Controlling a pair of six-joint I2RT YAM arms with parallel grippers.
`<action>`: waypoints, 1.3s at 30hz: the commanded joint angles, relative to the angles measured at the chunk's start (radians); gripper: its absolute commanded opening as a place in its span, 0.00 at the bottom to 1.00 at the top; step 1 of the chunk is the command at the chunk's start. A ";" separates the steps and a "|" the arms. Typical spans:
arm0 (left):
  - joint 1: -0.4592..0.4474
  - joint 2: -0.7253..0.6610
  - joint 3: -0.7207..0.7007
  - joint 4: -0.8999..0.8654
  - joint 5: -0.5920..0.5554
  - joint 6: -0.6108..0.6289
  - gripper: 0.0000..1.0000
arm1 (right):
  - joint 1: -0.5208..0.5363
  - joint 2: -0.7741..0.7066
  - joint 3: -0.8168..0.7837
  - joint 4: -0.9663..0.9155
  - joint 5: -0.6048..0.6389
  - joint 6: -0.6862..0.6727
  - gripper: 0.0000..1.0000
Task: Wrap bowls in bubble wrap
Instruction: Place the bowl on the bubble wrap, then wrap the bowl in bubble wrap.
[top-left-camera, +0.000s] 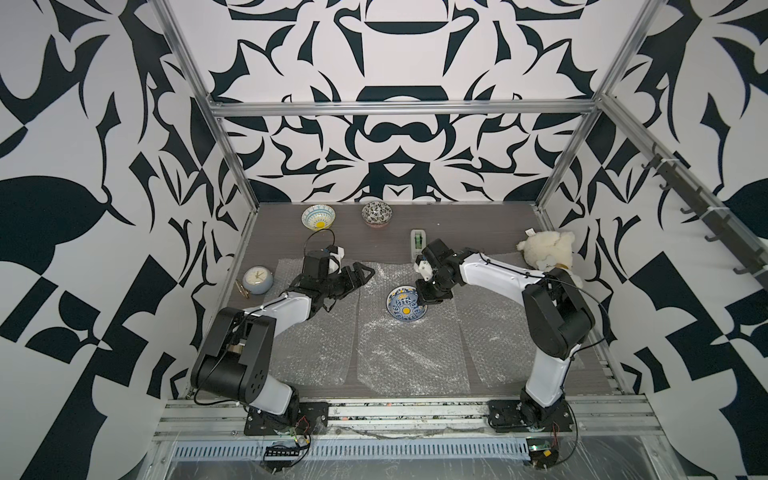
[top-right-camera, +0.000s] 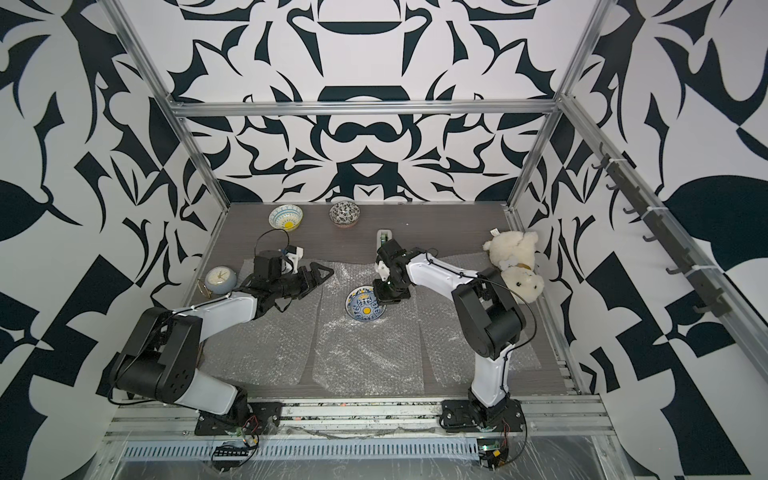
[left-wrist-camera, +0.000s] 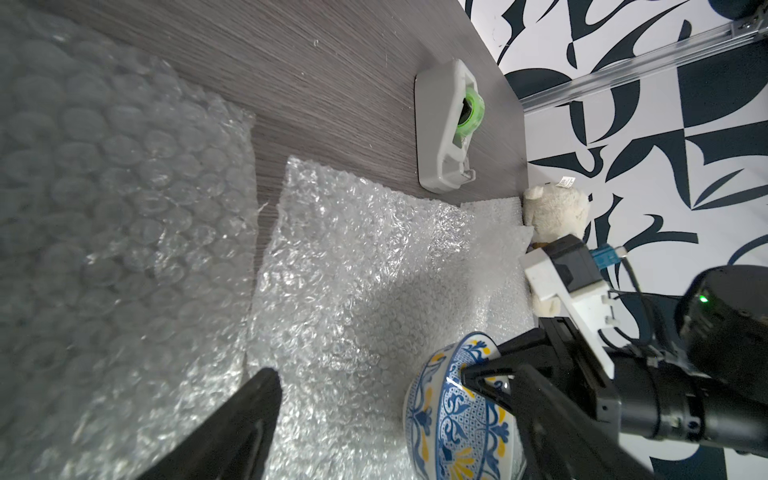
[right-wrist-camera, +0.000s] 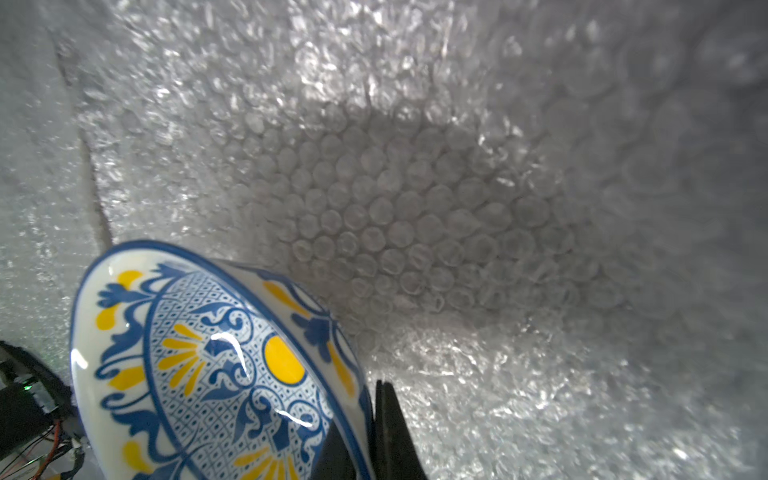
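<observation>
Here, right hand (top-left-camera: 427, 301) gripping blue bowl (top-left-camera: 400, 309); seemingly tilted

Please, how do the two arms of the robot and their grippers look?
Both the left arm and the right arm have white shells between bulky black joints, with thin black cables along them. The left gripper and right gripper are black, with pointed triangular fingers. A white camera bracket sits at each wrist.

High stereo pair looking down, wrist views close, sharing bowl (top-left-camera: 405, 307)
</observation>
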 joint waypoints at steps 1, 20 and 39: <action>-0.007 -0.004 0.007 -0.002 -0.007 0.010 0.91 | 0.001 -0.037 -0.013 0.008 0.037 0.003 0.00; -0.225 -0.203 -0.056 -0.167 -0.214 0.137 0.87 | -0.289 -0.253 -0.092 0.150 -0.006 0.042 0.36; -0.333 -0.065 -0.021 -0.172 -0.159 0.138 0.79 | -0.300 -0.085 -0.036 0.195 -0.064 -0.189 0.40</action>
